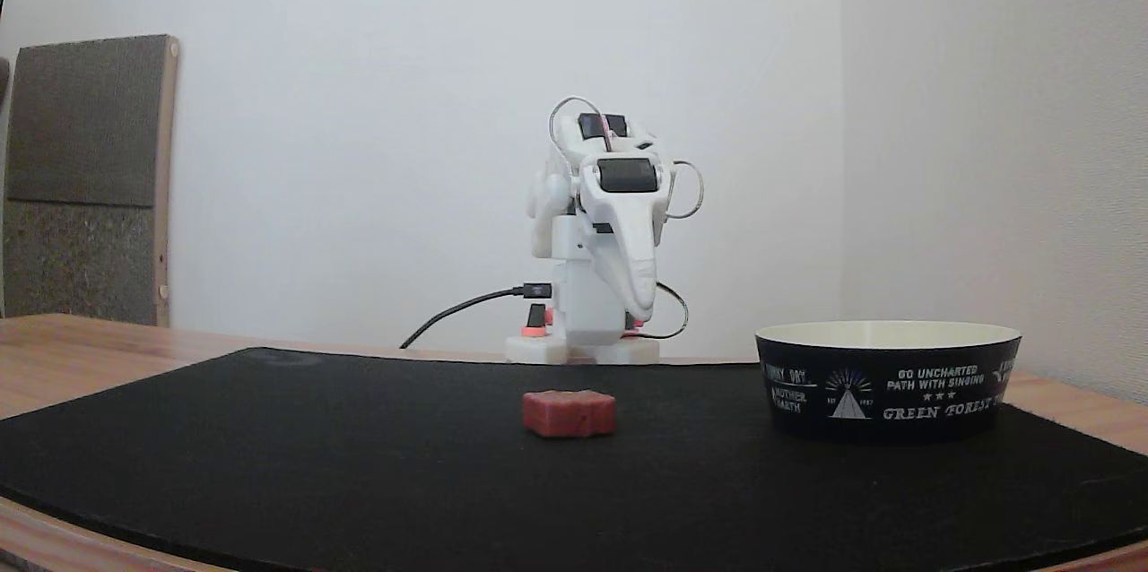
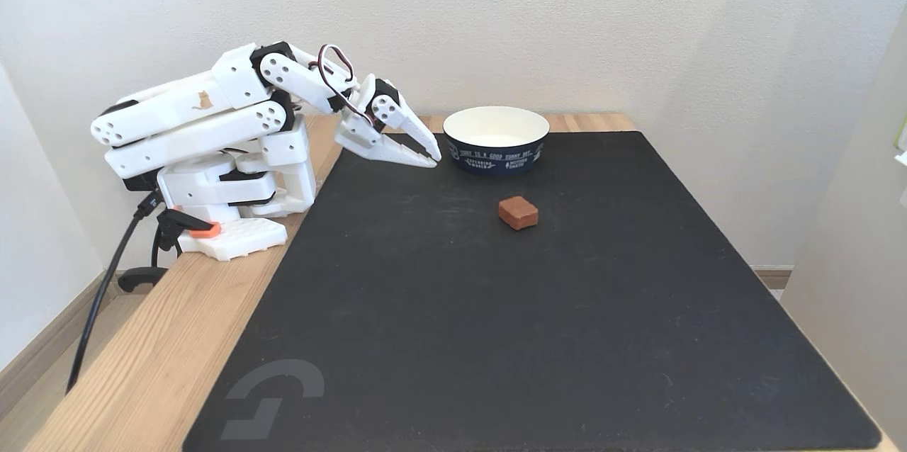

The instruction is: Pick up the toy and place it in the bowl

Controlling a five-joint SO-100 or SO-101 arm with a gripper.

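Dull-red toy (image 2: 518, 212) lies flat on the black mat (image 2: 538, 339) covering the wooden desk (image 2: 142, 374), well apart from the tool (image 2: 434, 155). Tool fingers are pressed together, holding nothing, above the mat's edge. Bowl (image 2: 496, 154) stands near the toy, just beside the tool tips.

Plain white walls (image 2: 567, 20) stood behind the table, meeting at a corner (image 1: 839, 106) in a fixed view. The wooden table (image 2: 142, 367) carried a broad black mat (image 2: 531, 331) with a pale grey logo (image 2: 273, 395) at one corner. A tall board (image 1: 85, 177), covered in rough grey-brown material and edged in light wood, leaned upright against the wall. Pale flooring (image 2: 35, 395) with a skirting board (image 2: 42, 349) showed beside the table. The light was soft and even, with faint shadows.
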